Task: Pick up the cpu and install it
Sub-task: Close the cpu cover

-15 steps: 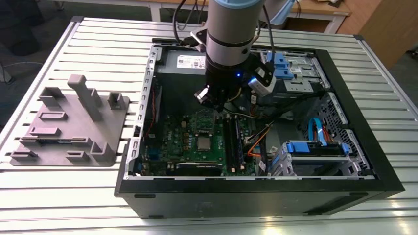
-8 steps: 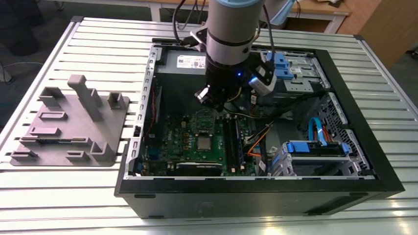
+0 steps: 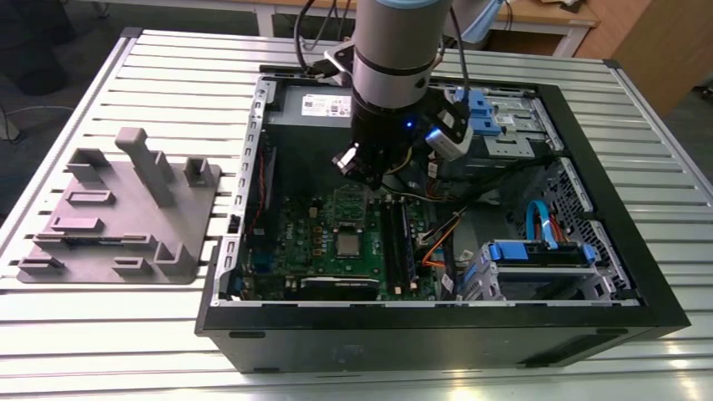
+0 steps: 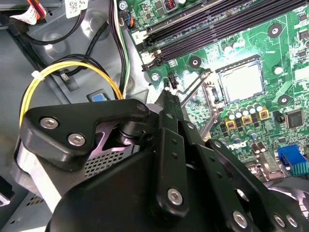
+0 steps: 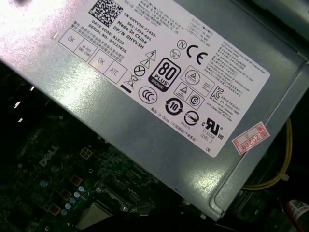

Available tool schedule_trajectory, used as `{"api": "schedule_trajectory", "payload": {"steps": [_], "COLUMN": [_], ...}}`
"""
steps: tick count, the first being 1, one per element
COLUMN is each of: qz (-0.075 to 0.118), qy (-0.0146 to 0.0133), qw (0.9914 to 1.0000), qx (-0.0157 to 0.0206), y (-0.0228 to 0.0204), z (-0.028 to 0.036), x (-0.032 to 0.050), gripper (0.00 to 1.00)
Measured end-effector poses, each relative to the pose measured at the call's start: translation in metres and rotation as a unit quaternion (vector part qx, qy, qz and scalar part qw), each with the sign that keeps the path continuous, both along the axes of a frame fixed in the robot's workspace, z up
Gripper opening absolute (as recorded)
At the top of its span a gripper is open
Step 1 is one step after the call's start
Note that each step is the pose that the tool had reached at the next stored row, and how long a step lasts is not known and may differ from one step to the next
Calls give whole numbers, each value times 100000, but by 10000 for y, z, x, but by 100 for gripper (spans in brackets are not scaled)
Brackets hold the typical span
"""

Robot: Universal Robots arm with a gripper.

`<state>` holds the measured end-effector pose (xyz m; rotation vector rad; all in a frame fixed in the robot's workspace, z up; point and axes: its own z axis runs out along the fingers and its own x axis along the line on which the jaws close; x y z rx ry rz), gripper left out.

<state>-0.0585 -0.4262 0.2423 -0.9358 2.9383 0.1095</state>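
The cpu [image 3: 349, 244] lies flat in its socket near the middle of the green board [image 3: 292, 242], inside the open case [image 3: 446, 338] on the slatted counter [image 3: 112, 342]. In the exterior view the gripper [image 3: 382, 184] hangs over the board at 12 o'clock from the cpu, apart from it, just below the power supply [image 3: 317, 105]. In the second wrist view the gripper [image 4: 166, 96] points towards the board [image 4: 212, 46], and its fingers [image 4: 170, 140] seem closed together with nothing between them; the cpu [image 4: 241, 82] sits at 2 o'clock from the tip, with a yellow cable [image 4: 72, 66] looping at 10 o'clock. A grey tray [image 3: 123, 221] rests on the counter at 9 o'clock from the case.
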Motion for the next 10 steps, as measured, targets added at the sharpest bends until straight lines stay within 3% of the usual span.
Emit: {"api": "schedule_trajectory", "payload": {"steps": [10], "qz": [1039], "qy": [0], "qw": [99995], "qx": [1], "y": [-22], "z": [32], "x": [1], "gripper": [11]}}
